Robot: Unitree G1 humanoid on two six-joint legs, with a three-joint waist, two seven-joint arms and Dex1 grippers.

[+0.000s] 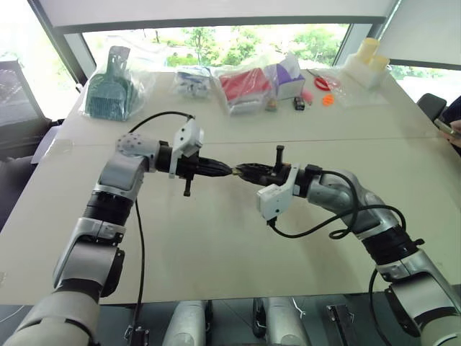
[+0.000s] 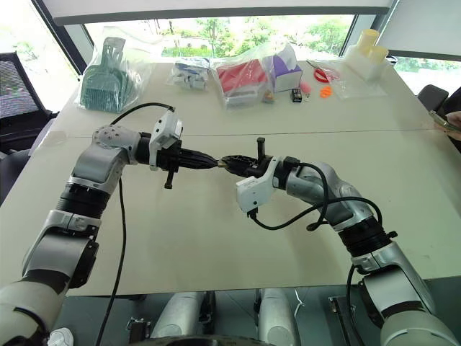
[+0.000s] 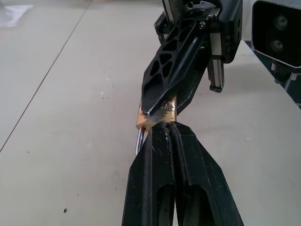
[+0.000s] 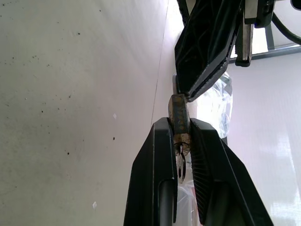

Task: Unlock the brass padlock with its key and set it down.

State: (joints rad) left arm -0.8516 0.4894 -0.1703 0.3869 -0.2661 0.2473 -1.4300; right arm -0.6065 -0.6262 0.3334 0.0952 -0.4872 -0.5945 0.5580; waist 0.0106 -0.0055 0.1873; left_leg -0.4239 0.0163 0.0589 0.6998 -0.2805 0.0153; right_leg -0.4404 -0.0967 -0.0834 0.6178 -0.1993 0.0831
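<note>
- Left gripper (image 1: 225, 170): fingers pressed together at the tips, nipping the near end of the padlock (image 3: 157, 117). It points across toward the right arm, slightly downward.
- Right gripper (image 1: 240, 171): narrow, clamped on the padlock body. In the right wrist view the brass block (image 4: 179, 117) sits between its two fingers, with a silvery key (image 4: 181, 165) hanging in the gap below it.
- Padlock: held in the air between the two grippers, which meet tip to tip above the table (image 1: 216, 245). It touches both grippers and is well clear of the tabletop.
- Key relation: the padlock lies straight ahead of each gripper, its long axis seemingly running along the line joining them. Both arms are equally near. Whether the left tips hold the shackle or the body edge cannot be told.
- Judged step: lock gripped from both ends, ready for a pull or a twist to open it. Setting down is not yet done.
- Farther out, across the table: green dustpan in a bag (image 1: 112, 85), red item in a bag (image 1: 245, 85), yellow cups (image 1: 369, 54), all well apart from the grippers.
</note>
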